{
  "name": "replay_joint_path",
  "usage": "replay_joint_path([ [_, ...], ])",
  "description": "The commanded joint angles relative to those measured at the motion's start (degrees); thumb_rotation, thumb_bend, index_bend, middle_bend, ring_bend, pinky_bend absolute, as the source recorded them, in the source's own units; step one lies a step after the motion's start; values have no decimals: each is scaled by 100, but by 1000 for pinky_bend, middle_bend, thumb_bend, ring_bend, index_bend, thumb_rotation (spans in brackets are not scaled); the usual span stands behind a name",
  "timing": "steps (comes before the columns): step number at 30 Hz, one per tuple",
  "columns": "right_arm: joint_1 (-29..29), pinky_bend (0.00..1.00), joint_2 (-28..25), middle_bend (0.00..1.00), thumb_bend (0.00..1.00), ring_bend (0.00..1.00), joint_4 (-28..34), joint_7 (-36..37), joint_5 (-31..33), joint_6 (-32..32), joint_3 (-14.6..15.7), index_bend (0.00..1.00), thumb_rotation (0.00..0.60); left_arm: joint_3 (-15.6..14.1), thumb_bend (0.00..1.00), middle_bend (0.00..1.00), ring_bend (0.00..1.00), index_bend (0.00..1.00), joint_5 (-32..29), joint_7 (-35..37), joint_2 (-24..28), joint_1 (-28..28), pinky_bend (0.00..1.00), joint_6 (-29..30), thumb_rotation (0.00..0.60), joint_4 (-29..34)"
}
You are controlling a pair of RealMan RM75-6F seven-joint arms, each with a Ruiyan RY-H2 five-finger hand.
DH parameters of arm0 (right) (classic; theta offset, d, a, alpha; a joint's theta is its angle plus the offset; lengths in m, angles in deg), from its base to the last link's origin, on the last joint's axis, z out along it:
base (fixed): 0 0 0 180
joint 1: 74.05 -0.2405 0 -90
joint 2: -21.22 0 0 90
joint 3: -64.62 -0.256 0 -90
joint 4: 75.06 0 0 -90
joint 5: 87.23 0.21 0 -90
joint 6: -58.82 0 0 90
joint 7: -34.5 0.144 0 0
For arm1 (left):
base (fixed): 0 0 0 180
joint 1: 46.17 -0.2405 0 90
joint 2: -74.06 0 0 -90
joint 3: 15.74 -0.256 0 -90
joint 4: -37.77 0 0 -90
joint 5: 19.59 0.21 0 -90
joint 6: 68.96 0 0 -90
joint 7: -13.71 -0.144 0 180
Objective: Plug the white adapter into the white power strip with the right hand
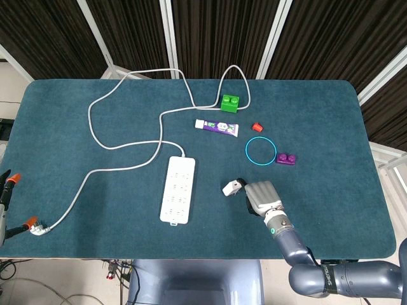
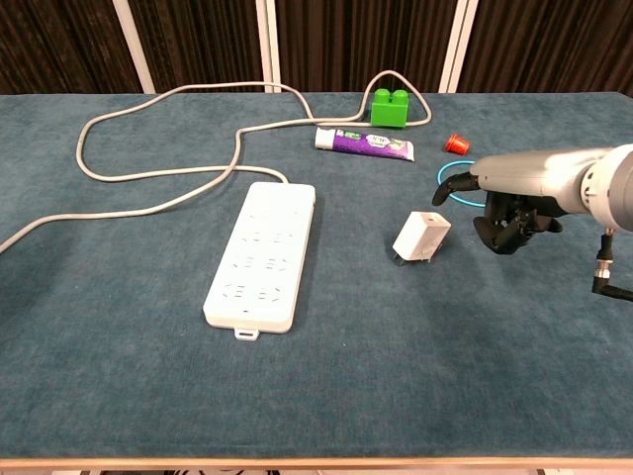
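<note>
Teal felt covers the table (image 1: 331, 127). The white power strip (image 1: 178, 189) lies lengthwise left of centre, its near end close to the front edge. The white adapter (image 2: 420, 237) sits just right of the strip, with a bare band of felt between them. The right hand (image 1: 262, 196) is directly to the right of the adapter, its forearm coming in over the front edge.

A wide stretch of table to the right of the hand is bare out to the edge. Behind the hand, a blue ring (image 1: 260, 151) and a purple brick (image 1: 286, 159) lie near. Farther back are a red cap (image 1: 257, 127), a toothpaste tube (image 1: 216, 126) and a green brick (image 1: 230, 101). The strip's grey cable (image 1: 92, 121) loops across the far-left half.

The chest view shows the adapter tilted, prongs low on its left side, towards the strip. The hand's thumb reaches to the adapter's upper right corner, and the other fingers curl under the palm. Whether the hand pinches the adapter or merely touches it cannot be told.

Only the head view shows the purple brick, which the forearm hides from the chest camera. It alone also shows the cable's plug (image 1: 38, 229) at the front-left edge.
</note>
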Motion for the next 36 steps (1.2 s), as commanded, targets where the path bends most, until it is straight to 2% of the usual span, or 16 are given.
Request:
replay_joint_path([
  [1,-24,795,23,831,822,866,44,-34,-68,75,-12,146,600,1,99,0,0,119,0,0,-1,1,0,-2,600,1],
  [6,-44,794,105,801,822,836,59,4,-191,241,-118,146,600,5,99,0,0,119,4,16,6,-7,0,20,600,3],
  [7,-33,779,98,742,818,783,-35,117,-362,350,-253,145,600,10,99,0,0,119,-5,37,14,-9,0,18,600,2],
  [9,1,691,74,580,757,634,-168,268,-518,307,-304,135,600,10,99,0,0,119,-4,54,22,-7,0,13,600,-2],
  [11,29,534,-23,401,634,449,-286,422,-664,209,-359,116,600,16,100,0,0,119,-12,59,22,-6,0,11,600,-7],
  [14,72,385,-199,259,521,291,-408,749,-916,-92,-427,90,600,21,99,0,0,119,-32,42,14,-1,0,-3,600,-11],
  [17,131,285,-407,186,461,186,-632,1262,-1426,-584,-468,81,600,6,99,0,0,119,-19,-17,-2,6,0,-16,600,-4],
  [21,261,233,-490,169,435,160,-1186,2132,-2561,-1199,-396,80,600,-12,99,0,0,119,28,-81,-25,-9,0,32,600,13],
  [26,387,222,-321,169,429,161,-1836,3046,-3753,-1399,-289,81,600,-10,99,0,0,119,27,-148,-44,-30,0,81,600,26],
  [32,382,219,46,169,429,160,-2728,4095,-4649,-1615,-150,90,600,-36,99,0,0,120,82,-263,-88,-37,0,111,600,35],
  [36,371,213,143,169,428,160,-3080,4572,-5058,-1680,-36,91,600,-23,99,0,0,119,60,-305,-106,-39,0,117,600,31],
])
